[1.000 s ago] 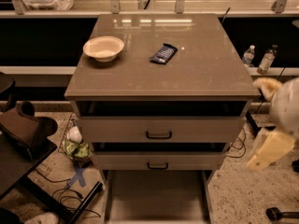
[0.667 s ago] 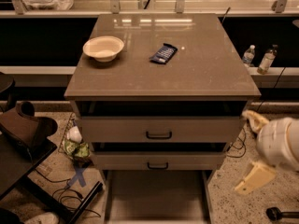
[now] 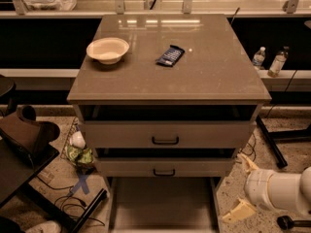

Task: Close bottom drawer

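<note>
We see the wide grey-beige bottom drawer [image 3: 163, 205] pulled far out at the foot of the brown-topped cabinet [image 3: 167, 81], its plain inside bare, the round cream bowl [image 3: 108, 49] up top empty, and our white two-finger gripper [image 3: 241, 186] low beside the drawer's right, fingers [image 3: 248, 163] spread apart.

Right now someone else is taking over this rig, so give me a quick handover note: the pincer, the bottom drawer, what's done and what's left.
Pincer: open, holding nothing, low to the right of the cabinet, beside the bottom drawer, apparently not touching it.
Bottom drawer: pulled far out, bare inside; its front lies below the picture's edge.
Done: no closing yet.
Left: bring the pincer round to the drawer's front and push it fully in.
</note>
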Motion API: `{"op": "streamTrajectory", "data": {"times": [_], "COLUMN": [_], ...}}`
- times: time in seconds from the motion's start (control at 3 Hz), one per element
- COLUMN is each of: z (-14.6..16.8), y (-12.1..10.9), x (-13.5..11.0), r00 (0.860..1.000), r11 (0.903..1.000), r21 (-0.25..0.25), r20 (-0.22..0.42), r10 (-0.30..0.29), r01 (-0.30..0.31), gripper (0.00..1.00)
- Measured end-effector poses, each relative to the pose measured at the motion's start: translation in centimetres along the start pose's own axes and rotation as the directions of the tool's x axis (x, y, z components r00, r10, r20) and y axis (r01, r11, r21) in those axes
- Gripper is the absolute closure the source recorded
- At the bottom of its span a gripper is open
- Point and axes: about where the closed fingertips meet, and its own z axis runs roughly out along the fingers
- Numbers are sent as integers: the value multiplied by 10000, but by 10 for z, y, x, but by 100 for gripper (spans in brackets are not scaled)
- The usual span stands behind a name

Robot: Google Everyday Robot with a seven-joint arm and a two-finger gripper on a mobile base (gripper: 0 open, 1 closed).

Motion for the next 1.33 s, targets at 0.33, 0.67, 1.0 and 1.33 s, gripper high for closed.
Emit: {"op": "streamTrajectory", "data": {"times": [0.33, 0.67, 1.0, 1.33], "z": [7, 7, 24, 39], "y": [-18, -18, 5, 26], "x": [6, 6, 31, 77], "r00": [9999, 9999, 9995, 9962], "r11": [9978, 9978, 9996, 9986], "r21": [655, 655, 170, -272], "r20": [-12, -12, 198, 729], "r10": [137, 137, 235, 467], "r01": [-136, -136, -239, -448], "gripper": [0, 0, 0, 0]}}
